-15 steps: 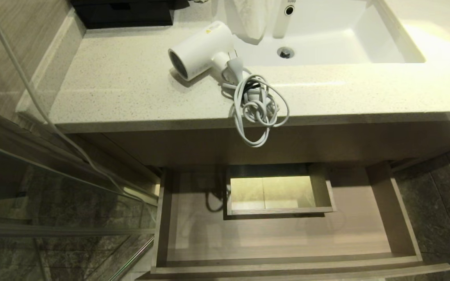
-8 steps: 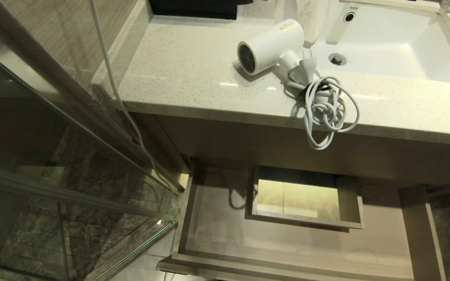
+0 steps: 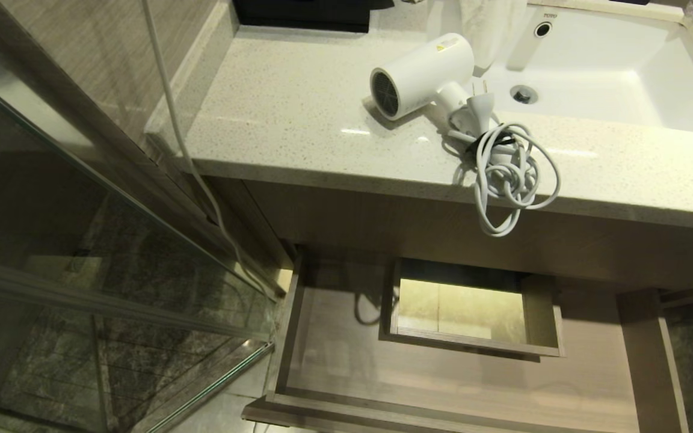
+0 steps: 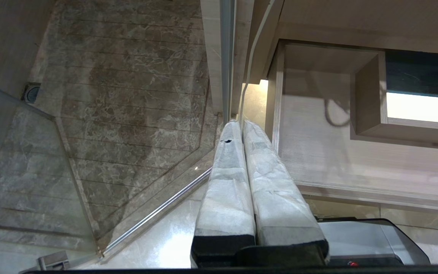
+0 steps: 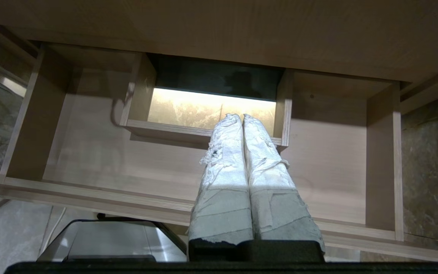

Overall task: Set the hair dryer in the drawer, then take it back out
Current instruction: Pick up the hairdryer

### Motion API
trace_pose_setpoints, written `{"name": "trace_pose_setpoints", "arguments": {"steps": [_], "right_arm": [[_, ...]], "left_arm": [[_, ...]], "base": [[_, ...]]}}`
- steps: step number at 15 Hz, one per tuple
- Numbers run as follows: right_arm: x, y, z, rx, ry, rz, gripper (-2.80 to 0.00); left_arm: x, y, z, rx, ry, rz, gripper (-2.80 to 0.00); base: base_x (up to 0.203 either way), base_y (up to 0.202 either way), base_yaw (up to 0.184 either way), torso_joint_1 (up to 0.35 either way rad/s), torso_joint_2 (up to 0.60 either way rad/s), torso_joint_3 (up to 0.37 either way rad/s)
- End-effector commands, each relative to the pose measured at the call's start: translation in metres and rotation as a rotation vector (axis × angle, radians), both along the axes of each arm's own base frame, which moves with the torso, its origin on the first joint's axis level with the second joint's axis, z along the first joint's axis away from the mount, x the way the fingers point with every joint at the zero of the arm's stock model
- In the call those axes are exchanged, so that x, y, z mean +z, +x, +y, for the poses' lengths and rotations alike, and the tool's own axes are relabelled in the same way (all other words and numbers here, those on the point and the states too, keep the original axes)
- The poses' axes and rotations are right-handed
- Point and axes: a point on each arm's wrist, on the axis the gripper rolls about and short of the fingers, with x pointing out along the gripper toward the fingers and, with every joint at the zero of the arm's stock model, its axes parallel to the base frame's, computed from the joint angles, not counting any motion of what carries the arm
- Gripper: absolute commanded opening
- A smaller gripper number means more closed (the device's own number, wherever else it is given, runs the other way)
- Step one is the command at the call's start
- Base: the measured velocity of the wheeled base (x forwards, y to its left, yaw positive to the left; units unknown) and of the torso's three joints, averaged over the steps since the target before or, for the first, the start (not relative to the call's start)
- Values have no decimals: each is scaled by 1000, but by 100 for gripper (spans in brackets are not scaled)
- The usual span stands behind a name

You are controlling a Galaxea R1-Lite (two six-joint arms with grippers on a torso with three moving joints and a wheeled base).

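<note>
While neither arm shows from the head, the hair dryer (image 3: 421, 75) lies on its side on the countertop (image 3: 298, 114) left of the sink (image 3: 611, 72), cord bundle (image 3: 512, 171) spilling over the near edge above the open, empty drawer (image 3: 346, 355). From the wrists, the left gripper (image 4: 242, 123) and right gripper (image 5: 242, 117) hang closed, holding nothing, the right over the drawer and the left just beyond its left side. Likely light, rigid and smooth, it seems best taken by the slim handle, minding the floppy cord.

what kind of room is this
Most likely a bathroom, perhaps a hotel's. A white sink with a drain is set into a speckled stone countertop, a glass shower panel stands beside the vanity, and a hair dryer lies on the counter above an open drawer.
</note>
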Motion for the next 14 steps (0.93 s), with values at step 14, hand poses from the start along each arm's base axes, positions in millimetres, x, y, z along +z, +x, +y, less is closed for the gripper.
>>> {"name": "trace_pose_setpoints", "arguments": {"steps": [14], "right_arm": [[0,0,0,-4,1,2,-280]], "left_arm": [[0,0,0,0,-2,1,-280]], "base": [[0,-3,60,0,1,1]]}}
